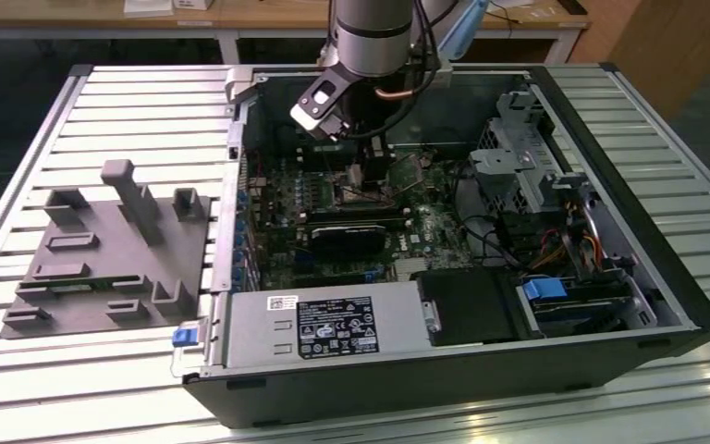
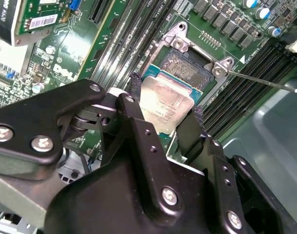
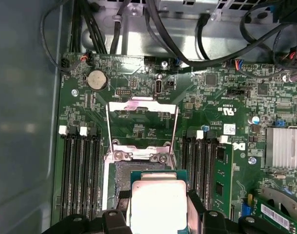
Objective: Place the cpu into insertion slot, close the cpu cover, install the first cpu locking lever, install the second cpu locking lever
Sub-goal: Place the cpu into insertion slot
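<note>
My gripper [image 2: 165, 100] is shut on the cpu [image 2: 163, 105], a flat square chip with a dull silver top on a green edge, held by two opposite sides between black fingers [image 2: 134, 114]. The chip hangs just above the insertion slot [image 2: 187, 66], a dark square socket with a silvery rim. In the first wrist view the cpu [image 3: 158, 204] covers the near part of the insertion slot [image 3: 120, 178]. The cpu cover [image 3: 141, 103] stands swung open beyond the socket. A thin locking lever [image 2: 260, 79] sticks out sideways. In the exterior view the gripper [image 1: 358, 153] reaches down into the open computer case.
Long black memory slots [image 3: 78, 175] flank the socket on both sides. Black cables [image 3: 187, 44] run along the case wall. A black fan [image 1: 348, 236], a power supply [image 1: 318, 328] and a drive cage [image 1: 521, 157] crowd the case. A grey fixture [image 1: 108, 250] lies on the exterior view's left.
</note>
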`<action>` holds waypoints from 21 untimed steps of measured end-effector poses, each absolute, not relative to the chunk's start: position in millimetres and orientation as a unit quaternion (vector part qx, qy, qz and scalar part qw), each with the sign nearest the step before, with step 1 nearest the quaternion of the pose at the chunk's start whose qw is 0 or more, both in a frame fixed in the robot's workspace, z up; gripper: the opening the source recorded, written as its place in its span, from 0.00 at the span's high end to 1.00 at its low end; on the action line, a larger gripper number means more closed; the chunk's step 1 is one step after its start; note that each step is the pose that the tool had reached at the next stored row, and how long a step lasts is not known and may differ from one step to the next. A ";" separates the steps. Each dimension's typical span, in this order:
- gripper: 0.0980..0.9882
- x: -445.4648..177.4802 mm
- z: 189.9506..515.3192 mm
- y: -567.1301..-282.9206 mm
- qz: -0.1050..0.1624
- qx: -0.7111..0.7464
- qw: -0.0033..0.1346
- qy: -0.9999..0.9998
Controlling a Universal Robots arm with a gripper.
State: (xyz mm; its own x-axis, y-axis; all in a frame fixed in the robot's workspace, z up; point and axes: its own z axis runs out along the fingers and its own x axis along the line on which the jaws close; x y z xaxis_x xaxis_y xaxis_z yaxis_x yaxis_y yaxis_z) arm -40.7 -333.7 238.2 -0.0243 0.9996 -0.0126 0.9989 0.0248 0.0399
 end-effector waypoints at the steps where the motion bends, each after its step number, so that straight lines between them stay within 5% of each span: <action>1: 0.50 -41.1 237.3 -333.5 0.010 0.698 0.018 0.716; 21: 0.50 -43.8 222.1 -324.7 0.009 0.701 0.019 0.713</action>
State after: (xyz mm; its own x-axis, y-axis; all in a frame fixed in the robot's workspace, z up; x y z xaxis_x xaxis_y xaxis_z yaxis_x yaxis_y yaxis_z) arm -43.8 -324.7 222.1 -0.0175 0.9997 -0.0143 0.9990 0.0181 0.0398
